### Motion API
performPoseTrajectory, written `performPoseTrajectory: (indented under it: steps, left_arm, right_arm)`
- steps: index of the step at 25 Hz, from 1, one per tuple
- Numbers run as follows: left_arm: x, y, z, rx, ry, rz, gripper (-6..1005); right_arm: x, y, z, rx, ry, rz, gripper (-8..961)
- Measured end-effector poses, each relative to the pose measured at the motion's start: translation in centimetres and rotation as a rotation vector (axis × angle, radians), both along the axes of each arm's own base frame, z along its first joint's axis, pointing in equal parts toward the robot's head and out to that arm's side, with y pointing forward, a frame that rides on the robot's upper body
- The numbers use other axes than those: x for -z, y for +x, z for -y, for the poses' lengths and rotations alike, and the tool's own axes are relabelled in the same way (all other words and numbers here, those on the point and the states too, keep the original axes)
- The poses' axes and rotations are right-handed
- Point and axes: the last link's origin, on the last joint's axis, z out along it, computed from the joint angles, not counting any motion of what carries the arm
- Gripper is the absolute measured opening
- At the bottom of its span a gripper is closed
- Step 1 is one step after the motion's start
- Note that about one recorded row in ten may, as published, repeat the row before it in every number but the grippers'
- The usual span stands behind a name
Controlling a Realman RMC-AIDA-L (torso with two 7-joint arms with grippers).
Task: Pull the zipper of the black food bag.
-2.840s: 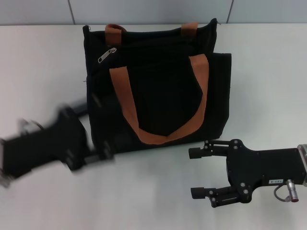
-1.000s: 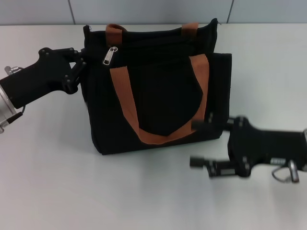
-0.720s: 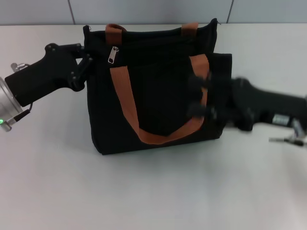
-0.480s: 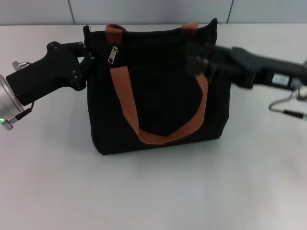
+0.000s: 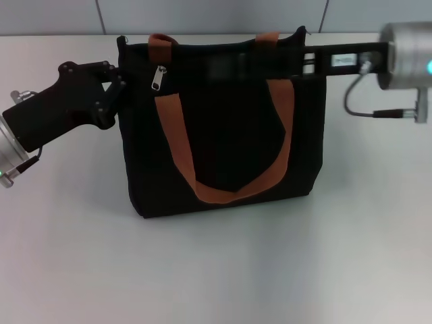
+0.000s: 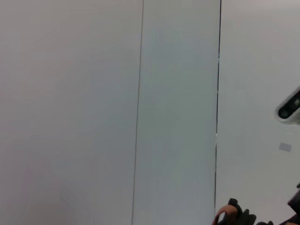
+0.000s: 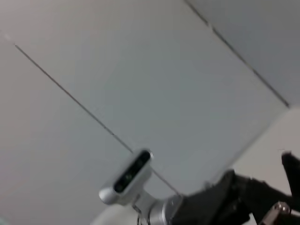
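The black food bag [image 5: 229, 142] stands upright in the middle of the white table in the head view, its orange-brown handles [image 5: 223, 192] spread over its front. The silver zipper pull [image 5: 157, 76] hangs near the bag's top left corner. My left gripper [image 5: 120, 75] is at the bag's upper left edge, just beside the pull. My right arm reaches in from the right along the bag's top edge, and my right gripper [image 5: 226, 67] is a blur over the zip line. The wrist views show mostly wall.
The white table [image 5: 216, 270] stretches in front of the bag and on both sides. A grey panelled wall [image 5: 202, 13] stands right behind the bag. A scrap of orange handle [image 6: 222, 218] shows in the left wrist view.
My right arm has swung up from the table at the bag's lower right to lie across its top edge. My left gripper has moved from the bag's lower left side to the upper left corner.
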Motion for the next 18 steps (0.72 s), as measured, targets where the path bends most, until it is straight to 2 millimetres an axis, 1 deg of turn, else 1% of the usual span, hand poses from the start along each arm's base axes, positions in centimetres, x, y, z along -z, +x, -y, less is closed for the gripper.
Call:
performPoseTrajectory:
  steps: [3,5,9,14,18]
  left_arm:
    - [0.0,0.0,0.0,-0.002,0.006,0.003,33]
    - [0.0,-0.1,0.1,-0.005,0.006,0.005,35]
    - [0.1,-0.2,0.2,-0.008,0.005,0.007,37]
    - [0.2,-0.2,0.3,-0.008,0.0,0.01,40]
    - [0.1,-0.2,0.3,-0.006,0.001,0.013,42]
  right_arm:
    - [0.4,-0.6,-0.4,0.015,-0.028,0.04,687]
    - [1.1,-1.0,-1.1,0.075,-0.045,0.086,684]
    - [1.6,-1.5,-1.7,0.117,-0.056,0.118,679]
    - [2.6,-2.3,-2.1,0.144,-0.07,0.163,468]
    - [3.2,-2.8,-2.5,0.184,-0.087,0.198,371]
